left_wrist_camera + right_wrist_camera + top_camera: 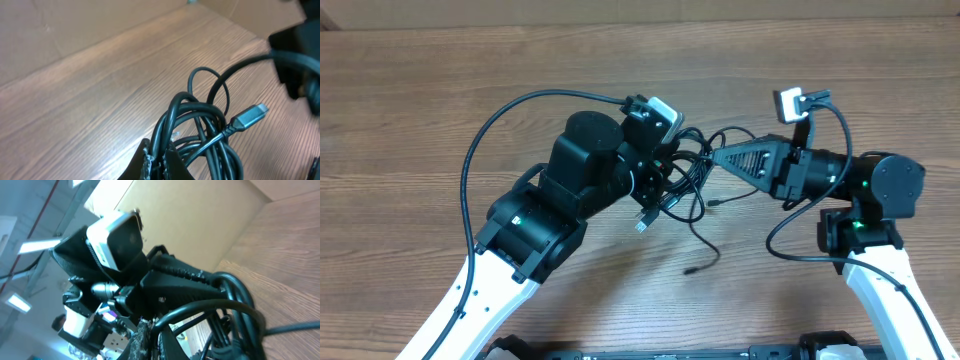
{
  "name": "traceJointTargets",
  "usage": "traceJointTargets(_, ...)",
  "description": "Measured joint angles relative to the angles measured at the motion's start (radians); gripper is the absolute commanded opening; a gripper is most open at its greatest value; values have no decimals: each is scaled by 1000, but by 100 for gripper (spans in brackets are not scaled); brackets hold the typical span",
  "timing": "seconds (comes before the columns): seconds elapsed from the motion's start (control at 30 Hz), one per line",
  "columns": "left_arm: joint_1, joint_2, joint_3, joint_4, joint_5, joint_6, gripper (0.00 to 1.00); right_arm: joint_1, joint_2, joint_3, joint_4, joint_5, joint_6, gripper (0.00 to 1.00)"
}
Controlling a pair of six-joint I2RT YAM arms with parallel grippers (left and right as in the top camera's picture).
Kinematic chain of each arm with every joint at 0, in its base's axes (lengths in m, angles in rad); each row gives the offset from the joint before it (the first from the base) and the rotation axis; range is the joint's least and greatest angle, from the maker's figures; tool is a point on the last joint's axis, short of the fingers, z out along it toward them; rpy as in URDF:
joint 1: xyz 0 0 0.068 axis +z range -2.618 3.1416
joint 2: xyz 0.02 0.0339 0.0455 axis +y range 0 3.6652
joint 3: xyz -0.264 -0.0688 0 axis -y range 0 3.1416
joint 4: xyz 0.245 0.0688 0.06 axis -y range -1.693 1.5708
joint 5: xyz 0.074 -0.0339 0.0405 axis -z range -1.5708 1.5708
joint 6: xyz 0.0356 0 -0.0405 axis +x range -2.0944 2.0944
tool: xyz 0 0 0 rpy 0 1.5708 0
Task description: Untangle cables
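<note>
The cables (682, 180) are a knot of thin black cords at the table's middle, with loose ends trailing toward the front. My left gripper (665, 165) is shut on strands of the knot; in the left wrist view the cables (200, 125) run between its fingers (159, 157), and a silver-tipped plug (250, 116) sticks out to the right. My right gripper (712, 157) comes in from the right and is shut on one cord of the cables (210, 307), pinched between its fingers (150, 340).
A loose plug end (690, 271) hangs in front of the knot, another (716, 203) to its right. The arms' own thick black cables arc over the table at left (480, 150) and right (780, 245).
</note>
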State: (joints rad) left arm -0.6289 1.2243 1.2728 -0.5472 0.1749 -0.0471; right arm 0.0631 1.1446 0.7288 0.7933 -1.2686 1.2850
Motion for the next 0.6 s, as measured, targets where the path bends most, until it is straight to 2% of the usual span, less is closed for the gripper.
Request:
traceJointTargets(0.33, 1, 3, 2, -113, -51, 4, 4, -190, -1, 0, 18, -16, 115, 4)
traceJointTargets(0.6, 1, 4, 2, -134, -45, 68, 4, -319, -1, 0, 18, -46, 145, 4)
